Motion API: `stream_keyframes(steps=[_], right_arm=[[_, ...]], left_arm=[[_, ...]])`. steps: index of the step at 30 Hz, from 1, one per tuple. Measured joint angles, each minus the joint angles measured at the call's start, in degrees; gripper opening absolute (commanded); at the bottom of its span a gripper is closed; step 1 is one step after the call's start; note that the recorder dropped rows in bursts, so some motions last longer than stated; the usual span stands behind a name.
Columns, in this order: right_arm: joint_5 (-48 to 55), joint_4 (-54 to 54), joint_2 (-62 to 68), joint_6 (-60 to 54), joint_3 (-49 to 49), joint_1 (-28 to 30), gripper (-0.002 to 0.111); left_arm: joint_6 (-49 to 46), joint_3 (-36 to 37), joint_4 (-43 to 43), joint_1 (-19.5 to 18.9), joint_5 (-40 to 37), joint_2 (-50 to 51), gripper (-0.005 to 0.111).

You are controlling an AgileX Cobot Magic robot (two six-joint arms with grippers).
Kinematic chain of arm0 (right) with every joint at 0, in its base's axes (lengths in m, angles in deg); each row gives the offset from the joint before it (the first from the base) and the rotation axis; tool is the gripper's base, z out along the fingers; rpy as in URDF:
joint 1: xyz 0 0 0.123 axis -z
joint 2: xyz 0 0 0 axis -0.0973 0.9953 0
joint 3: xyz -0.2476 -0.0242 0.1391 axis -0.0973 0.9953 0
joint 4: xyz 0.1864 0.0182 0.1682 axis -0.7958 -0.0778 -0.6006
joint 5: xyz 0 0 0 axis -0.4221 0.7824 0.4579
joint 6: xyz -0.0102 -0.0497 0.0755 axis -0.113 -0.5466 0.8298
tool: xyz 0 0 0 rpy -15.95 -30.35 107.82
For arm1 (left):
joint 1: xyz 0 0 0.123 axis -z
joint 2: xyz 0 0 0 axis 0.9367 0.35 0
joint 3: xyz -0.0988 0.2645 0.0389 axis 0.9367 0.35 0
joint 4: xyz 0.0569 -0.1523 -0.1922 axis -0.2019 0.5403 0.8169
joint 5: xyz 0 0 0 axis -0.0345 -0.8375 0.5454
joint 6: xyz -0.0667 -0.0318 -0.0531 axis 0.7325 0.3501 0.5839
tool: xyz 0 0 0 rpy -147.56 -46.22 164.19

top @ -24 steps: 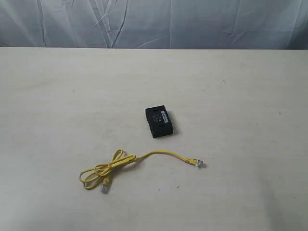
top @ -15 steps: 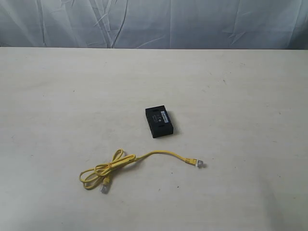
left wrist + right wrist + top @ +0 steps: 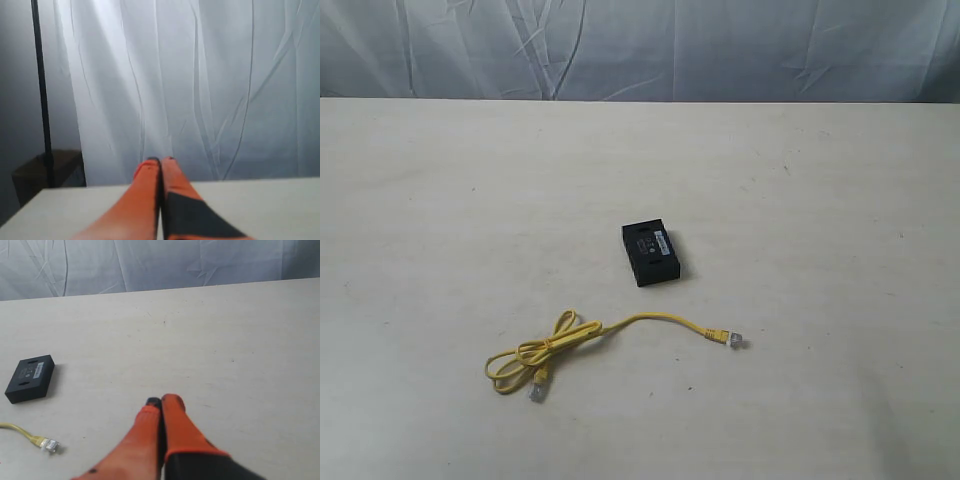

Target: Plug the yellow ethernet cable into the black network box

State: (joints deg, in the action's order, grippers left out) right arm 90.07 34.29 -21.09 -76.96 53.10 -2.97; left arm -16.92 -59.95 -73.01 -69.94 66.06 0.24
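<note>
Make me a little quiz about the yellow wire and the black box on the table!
1. True or false: the yellow ethernet cable is already plugged into the black network box.
2. Which plug lies nearer the box? A) the one beside the loops B) the plug on the stretched-out end C) neither, both are hidden
3. Fill the gap: on both arms the jaws are ____ and hold nothing.
Key: 1 false; 2 B; 3 shut.
</note>
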Motion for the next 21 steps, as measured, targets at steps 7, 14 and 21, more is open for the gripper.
stream_keyframes(steps=[7,14,21], right_arm=[[0.0,0.0,0.0,0.0,0.0,0.0,-0.001],[0.0,0.0,0.0,0.1,0.0,0.0,-0.001],[0.0,0.0,0.0,0.1,0.0,0.0,-0.001]], left_arm=[[2.6,0.0,2.9,0.0,6.8,0.0,0.000],[2.9,-5.3,3.6,0.0,-1.5,3.9,0.000],[-2.3,-19.4,-2.9,0.0,-18.8,21.9,0.000]])
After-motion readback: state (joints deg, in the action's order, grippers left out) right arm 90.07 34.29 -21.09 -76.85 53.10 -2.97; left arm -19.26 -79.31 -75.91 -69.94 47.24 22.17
